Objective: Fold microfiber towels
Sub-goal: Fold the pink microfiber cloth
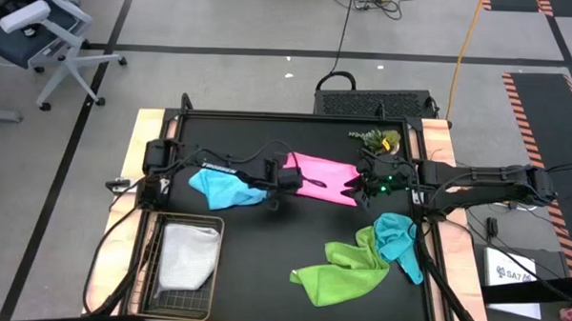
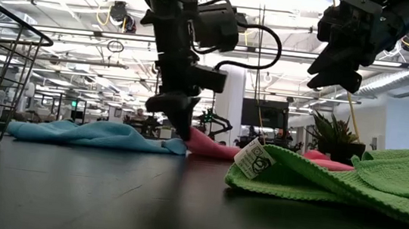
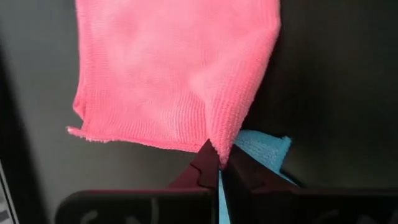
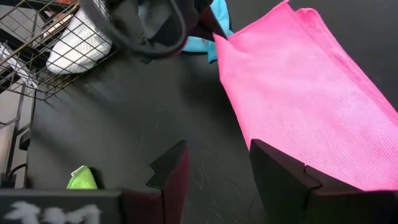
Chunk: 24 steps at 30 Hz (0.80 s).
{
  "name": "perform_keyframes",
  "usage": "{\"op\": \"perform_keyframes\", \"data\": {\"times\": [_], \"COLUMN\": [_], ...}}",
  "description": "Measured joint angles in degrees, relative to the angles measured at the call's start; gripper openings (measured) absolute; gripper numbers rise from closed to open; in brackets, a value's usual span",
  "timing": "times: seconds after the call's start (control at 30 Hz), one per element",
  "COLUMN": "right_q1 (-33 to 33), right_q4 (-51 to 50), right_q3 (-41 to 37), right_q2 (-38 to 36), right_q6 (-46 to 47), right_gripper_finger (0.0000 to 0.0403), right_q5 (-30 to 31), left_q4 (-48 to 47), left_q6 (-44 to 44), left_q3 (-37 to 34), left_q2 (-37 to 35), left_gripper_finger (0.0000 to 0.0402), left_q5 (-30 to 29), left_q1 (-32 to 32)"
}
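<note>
Pink towel (image 1: pixel 321 177): light, limp, grippy pile, lies flat mid-table between the two grippers; best taken at corners. Left gripper (image 3: pixel 219 163) pinched closed on its near corner, blue towel (image 1: pixel 223 188) bunched just behind the fingers, may snag. Right gripper (image 4: pixel 214 163) part open, empty, above the opposite edge. Green towel (image 1: pixel 344 269) and teal towel (image 1: pixel 398 239) lie clear, wire basket (image 1: pixel 158 270) too.
</note>
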Motion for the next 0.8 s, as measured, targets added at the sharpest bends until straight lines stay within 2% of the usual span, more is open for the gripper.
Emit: {"op": "perform_keyframes", "data": {"times": [0.27, 0.4, 0.53, 0.63, 0.8], "right_q1": [0.0, 0.0, 0.0, 0.0, 0.0], "right_q4": [0.0, 0.0, 0.0, 0.0, 0.0], "right_q3": [0.0, 0.0, 0.0, 0.0, 0.0], "right_q2": [0.0, 0.0, 0.0, 0.0, 0.0], "right_q6": [0.0, 0.0, 0.0, 0.0, 0.0], "right_gripper_finger": [0.0164, 0.0164, 0.0164, 0.0164, 0.0164], "right_q5": [0.0, 0.0, 0.0, 0.0, -0.1], "left_q4": [-11.4, -11.7, -11.7, -11.9, -11.9], "left_q6": [-4.8, -7.2, -8.6, -8.7, -4.4], "left_q3": [0.0, 0.0, 1.1, 2.9, 6.2], "left_q2": [0.0, -0.4, -1.6, -2.8, -3.1], "left_gripper_finger": [0.0003, 0.0003, 0.0002, 0.0002, 0.0001], "left_q5": [0.1, 0.7, 4.9, 5.8, 5.8], "left_q1": [-3.7, -4.8, -4.9, -4.7, -3.7]}}
